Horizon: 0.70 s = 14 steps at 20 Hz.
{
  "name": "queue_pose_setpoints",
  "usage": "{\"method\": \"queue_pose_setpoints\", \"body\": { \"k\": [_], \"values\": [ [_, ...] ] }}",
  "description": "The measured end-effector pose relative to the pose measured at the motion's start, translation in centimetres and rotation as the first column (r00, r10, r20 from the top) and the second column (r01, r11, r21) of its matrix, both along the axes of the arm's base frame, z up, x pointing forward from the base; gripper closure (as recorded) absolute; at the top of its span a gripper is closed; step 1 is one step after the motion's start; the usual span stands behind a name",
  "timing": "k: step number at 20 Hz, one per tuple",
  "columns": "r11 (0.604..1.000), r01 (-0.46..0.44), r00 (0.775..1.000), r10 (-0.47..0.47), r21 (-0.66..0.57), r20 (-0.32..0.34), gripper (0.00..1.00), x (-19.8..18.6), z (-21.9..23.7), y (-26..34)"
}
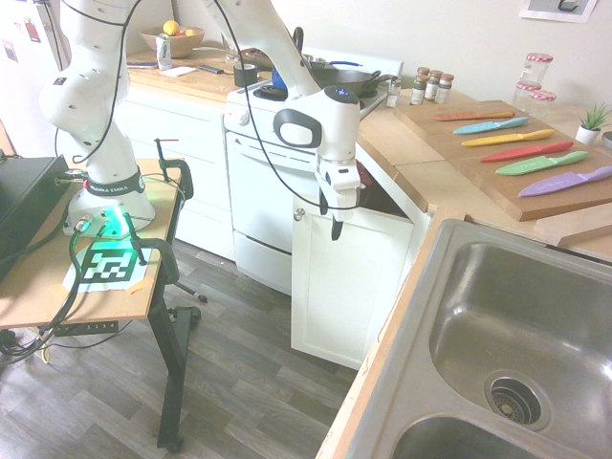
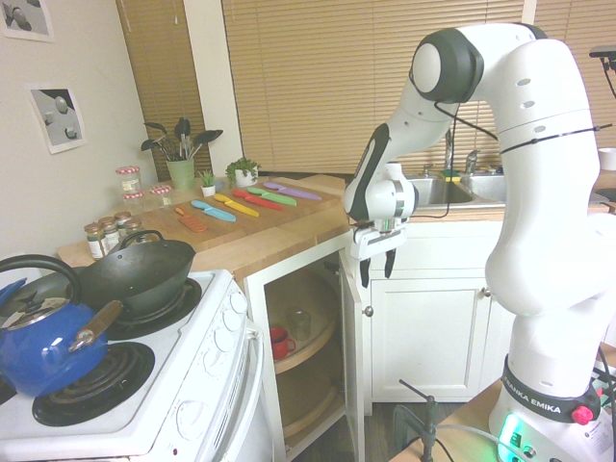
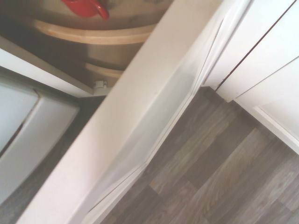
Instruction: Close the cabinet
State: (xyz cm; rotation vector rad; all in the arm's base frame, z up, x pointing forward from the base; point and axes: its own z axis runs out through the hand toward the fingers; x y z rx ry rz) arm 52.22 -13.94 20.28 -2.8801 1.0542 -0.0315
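A: Where is the cabinet door [image 1: 349, 287]?
B: At the corner cabinet [image 2: 303, 356], between the white stove [image 1: 273, 191] and the sink counter [image 1: 435, 220]. The panel stands ajar, its long axis vertical.

A: Which way does it point?
B: Outward from the cabinet front. In the second exterior view it is seen nearly edge-on, its free edge directed toward the camera; in the first, its recessed panel and round knob [image 1: 299, 214] are exposed, the knob near a top corner.

A: And the claw?
B: The gripper [image 2: 377, 269] is open — two dark fingers spread apart and directed downward, near the top of the door. Whether either finger touches it cannot be told.

A: What does the interior show?
B: Curved wooden shelves [image 3: 98, 36], with a red mug [image 2: 280, 343] on the upper one.
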Motion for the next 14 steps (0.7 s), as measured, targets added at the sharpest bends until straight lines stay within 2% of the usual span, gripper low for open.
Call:
{"method": "queue_pose_setpoints", "body": {
  "k": [14],
  "values": [
    [1.000,-0.026,1.000,0.026,-0.004,0.002,1.00,0.37,-0.38,0.55]
  ]
}}
